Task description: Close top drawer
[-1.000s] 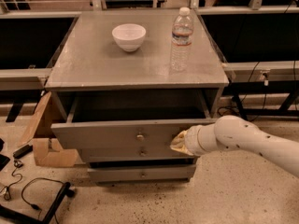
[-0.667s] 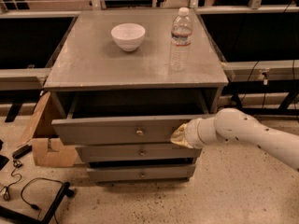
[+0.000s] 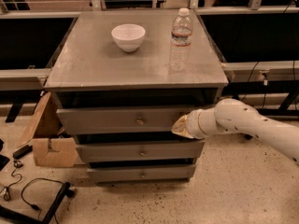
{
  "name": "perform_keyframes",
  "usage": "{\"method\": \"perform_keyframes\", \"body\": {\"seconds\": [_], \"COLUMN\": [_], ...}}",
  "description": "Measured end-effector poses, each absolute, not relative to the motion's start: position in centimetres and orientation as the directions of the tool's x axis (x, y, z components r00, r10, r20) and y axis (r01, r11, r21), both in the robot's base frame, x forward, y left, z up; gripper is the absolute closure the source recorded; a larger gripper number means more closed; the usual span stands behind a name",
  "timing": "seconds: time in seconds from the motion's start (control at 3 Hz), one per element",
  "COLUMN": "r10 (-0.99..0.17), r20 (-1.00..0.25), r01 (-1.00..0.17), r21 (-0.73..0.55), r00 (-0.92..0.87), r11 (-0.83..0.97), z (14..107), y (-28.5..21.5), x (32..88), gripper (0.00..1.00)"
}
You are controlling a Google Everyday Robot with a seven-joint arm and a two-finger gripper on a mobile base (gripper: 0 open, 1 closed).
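Note:
The top drawer point(image 3: 121, 119) is the uppermost of three grey fronts in a grey cabinet, with a small brass knob point(image 3: 139, 121) at its centre. It stands a little out from the cabinet, with a dark gap above it. My gripper point(image 3: 181, 126) is at the end of a white arm coming in from the right. Its tan tip presses against the right end of the drawer front.
A white bowl point(image 3: 128, 36) and a clear water bottle point(image 3: 180, 40) stand on the cabinet top point(image 3: 93, 64). Two lower drawers point(image 3: 140, 151) sit below. A cardboard box point(image 3: 50, 139) and black cables point(image 3: 32, 195) lie on the floor at left.
The top drawer has slid inward, from far out to still partly open. My gripper and arm moved forward with it, staying on the right end of the front panel.

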State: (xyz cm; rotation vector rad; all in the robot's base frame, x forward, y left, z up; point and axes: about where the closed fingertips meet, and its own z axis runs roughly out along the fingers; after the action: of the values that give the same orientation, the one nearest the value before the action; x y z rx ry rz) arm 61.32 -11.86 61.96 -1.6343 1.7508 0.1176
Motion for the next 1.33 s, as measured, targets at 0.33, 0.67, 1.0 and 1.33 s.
{"method": "perform_keyframes", "body": {"seconds": [0.33, 0.67, 1.0, 1.33], "r10": [-0.831, -0.831, -0.831, -0.831], "r20": [-0.552, -0.552, -0.552, -0.552], "r01": [-0.897, -0.897, -0.897, -0.897], "r21": [-0.399, -0.399, -0.399, -0.399], "r00": [0.07, 0.07, 0.07, 0.07], "r11": [0.189, 0.189, 0.189, 0.189], "z": [61.96, 61.95, 61.95, 61.95], "y": [-11.86, -11.85, -11.85, -11.85], "x": [61.32, 61.32, 61.32, 61.32], "gripper": [0.73, 0.5, 0.27, 0.04]}}
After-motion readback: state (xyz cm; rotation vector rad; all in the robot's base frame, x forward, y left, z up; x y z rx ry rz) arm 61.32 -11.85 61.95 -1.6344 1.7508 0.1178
